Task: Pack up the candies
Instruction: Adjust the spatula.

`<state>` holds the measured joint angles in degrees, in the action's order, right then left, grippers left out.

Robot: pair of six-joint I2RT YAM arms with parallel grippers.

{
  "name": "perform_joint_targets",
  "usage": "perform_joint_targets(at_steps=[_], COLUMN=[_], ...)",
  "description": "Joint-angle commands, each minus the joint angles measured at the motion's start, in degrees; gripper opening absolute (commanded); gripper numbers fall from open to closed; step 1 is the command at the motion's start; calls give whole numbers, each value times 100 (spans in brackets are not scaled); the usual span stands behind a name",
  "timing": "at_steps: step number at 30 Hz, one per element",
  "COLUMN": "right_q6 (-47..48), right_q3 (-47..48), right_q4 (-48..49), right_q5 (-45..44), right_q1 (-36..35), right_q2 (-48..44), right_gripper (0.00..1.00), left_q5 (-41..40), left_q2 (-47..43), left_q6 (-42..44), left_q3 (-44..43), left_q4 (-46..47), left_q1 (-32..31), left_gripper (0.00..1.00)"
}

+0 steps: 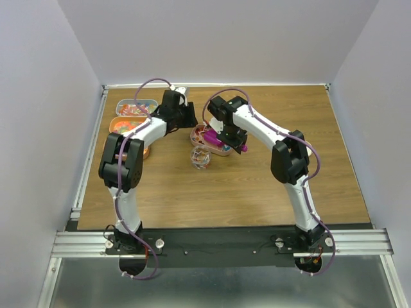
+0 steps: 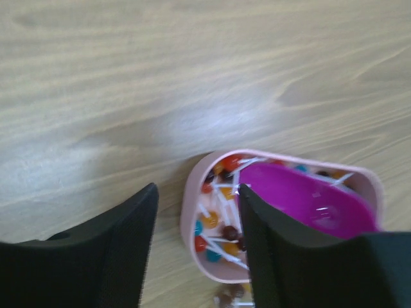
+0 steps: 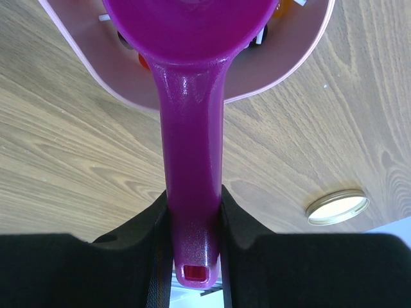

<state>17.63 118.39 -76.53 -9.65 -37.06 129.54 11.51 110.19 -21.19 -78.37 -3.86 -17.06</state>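
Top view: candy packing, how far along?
Early to middle. Done: the clear jar seems partly filled; a round lid lies off on the table. In hand: the right gripper holds the magenta scoop in the pink tray of candies; the left gripper is open, empty. Left: more scooping, lid on.

scoop point(image 3: 192, 128) lies in tray point(image 3: 302, 58) with candies point(image 2: 215, 221); lid point(image 3: 338, 206) nearby.

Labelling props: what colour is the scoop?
The scoop is magenta; best in the right wrist view.
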Motion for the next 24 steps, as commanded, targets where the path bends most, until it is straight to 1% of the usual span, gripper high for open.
perform_joint_targets(at_steps=[1,5,11,20,24], right_q6=[83,101,153,338,426], right_q3=[176,228,316,712,826], right_q4=[42,33,7,16,42], right_q5=[-28,7,130,402,516], right_q1=[-21,-12,-12,-47,-73], right_q2=[19,63,116,274,362], right_gripper=[1,1,1,1,1], left_q5=[-772,-1027,-1045,-598,-387], left_q2=[345,503,819,829,723], left_q6=[291,370,484,467,423], left_q3=[-258,-372,-539,-583,-522], left_q4=[-782,-932,-1117,-1065,-977], left_q1=[-78,-87,-201,-386,-386], left_gripper=[58,58,58,58,56])
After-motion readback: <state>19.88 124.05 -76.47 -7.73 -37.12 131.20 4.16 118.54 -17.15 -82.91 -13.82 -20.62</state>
